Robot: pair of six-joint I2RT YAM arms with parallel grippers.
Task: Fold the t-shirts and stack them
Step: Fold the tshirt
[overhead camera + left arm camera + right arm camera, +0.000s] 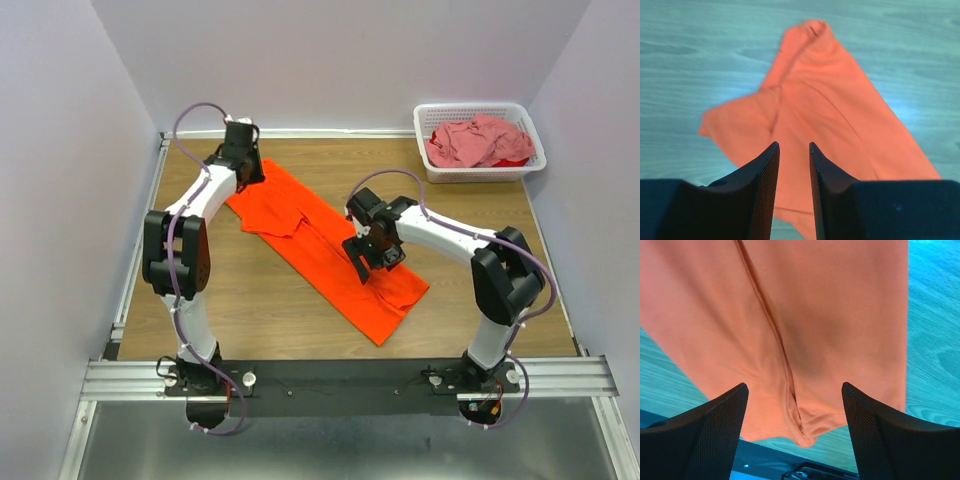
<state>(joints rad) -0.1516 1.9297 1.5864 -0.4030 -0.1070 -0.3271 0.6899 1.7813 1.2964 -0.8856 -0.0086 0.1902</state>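
The bright orange t-shirt [385, 300] lies flat on the wooden table [260, 310] as a long diagonal band, with a sleeve sticking out near its far left end. My left gripper [248, 174] hovers at that far end. In the left wrist view its jaws [793, 146] stand a little apart with nothing between them, the shirt [830, 100] spread out beyond. My right gripper [362, 264] hangs over the near half of the band. Its jaws [794, 386] are wide open above a hem corner and seam [790, 365]. The dusty pink t-shirt [478, 140] lies crumpled in the basket.
The white lattice basket [530, 125] stands at the back right corner, with a bit of red cloth [512, 160] under the pink shirt. White walls close in the table on three sides. A metal rail [350, 375] runs along the near edge.
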